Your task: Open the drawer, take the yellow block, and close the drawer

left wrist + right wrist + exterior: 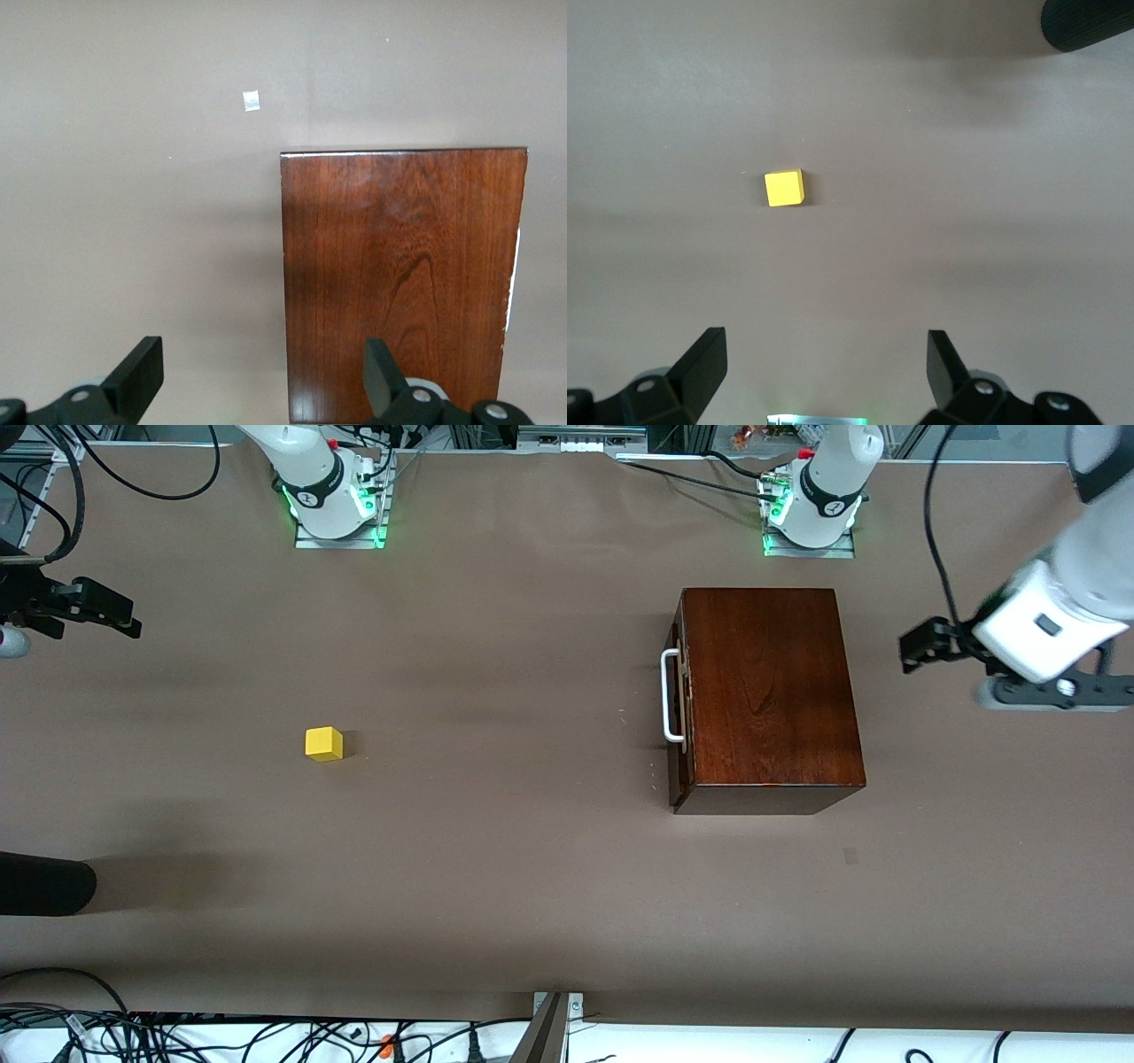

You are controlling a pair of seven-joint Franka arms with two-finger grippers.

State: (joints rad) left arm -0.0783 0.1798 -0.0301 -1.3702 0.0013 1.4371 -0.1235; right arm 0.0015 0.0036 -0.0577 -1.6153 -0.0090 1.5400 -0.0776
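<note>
the drawer [679, 700] sits shut in the dark wooden box [771, 691], right of centre in the front view, its white bar handle [669, 695] facing the middle of the frame. the yellow block [324, 744] is not inside: it lies alone on the brown surface [496, 868], left of centre, well apart from the box.

the left gripper [921, 646] hangs at the right edge of the frame, beside the box; the left wrist view shows its jaws spread wide with nothing between them. the right gripper [106, 615] hangs at the far left edge, upper left of the block, jaws wide apart and empty in its wrist view. the left arm is moving; the right looks to be waiting.

the block looks light, rigid and plain-faced, so a pinch across two opposite flat sides should hold, squared to its faces. the drawer is best worked by the bar handle, taken at mid-length so it slides straight; the box may shift if pulled off-line.
</note>
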